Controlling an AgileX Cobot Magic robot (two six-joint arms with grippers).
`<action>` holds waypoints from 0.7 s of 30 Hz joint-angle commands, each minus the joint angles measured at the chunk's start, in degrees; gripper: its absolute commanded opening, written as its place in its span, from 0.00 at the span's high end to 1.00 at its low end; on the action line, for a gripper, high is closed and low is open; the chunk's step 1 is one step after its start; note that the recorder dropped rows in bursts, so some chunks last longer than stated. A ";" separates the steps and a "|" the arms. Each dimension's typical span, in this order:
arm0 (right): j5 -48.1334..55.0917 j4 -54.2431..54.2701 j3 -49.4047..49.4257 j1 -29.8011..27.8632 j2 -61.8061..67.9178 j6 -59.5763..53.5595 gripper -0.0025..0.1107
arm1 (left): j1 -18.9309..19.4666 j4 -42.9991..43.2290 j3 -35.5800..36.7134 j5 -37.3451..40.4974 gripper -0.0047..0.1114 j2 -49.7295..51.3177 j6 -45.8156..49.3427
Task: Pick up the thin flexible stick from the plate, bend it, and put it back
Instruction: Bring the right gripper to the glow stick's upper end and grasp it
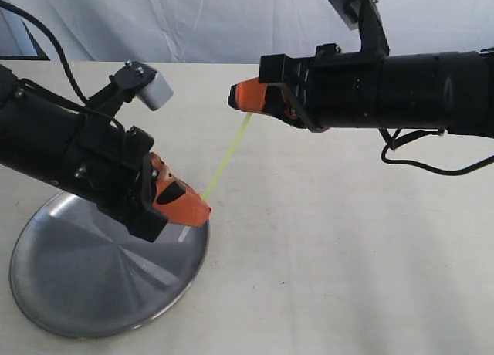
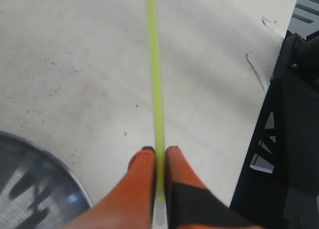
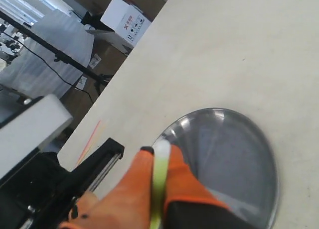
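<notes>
The thin yellow-green stick (image 1: 228, 156) spans straight through the air between my two grippers, above the table right of the steel plate (image 1: 85, 285). My left gripper (image 1: 205, 208) is shut on its lower end; in the left wrist view the stick (image 2: 155, 79) runs out from between the orange fingertips (image 2: 144, 162). My right gripper (image 1: 234, 97) is shut on the upper end. In the right wrist view the stick (image 3: 159, 181) lies pinched between the orange fingers (image 3: 134, 179), with the plate (image 3: 234, 154) below.
The pale table (image 1: 347, 255) stretches right of the plate. A white backdrop (image 1: 193, 23) hangs behind. The black left arm (image 1: 69, 154) overhangs the plate's far rim. Boxes (image 3: 124, 17) and stands lie off the table's edge.
</notes>
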 commanded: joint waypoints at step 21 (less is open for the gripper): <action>-8.58 -1.75 -0.13 0.82 2.81 -7.72 0.99 | -0.29 -16.06 -0.15 -0.68 0.96 -0.43 24.34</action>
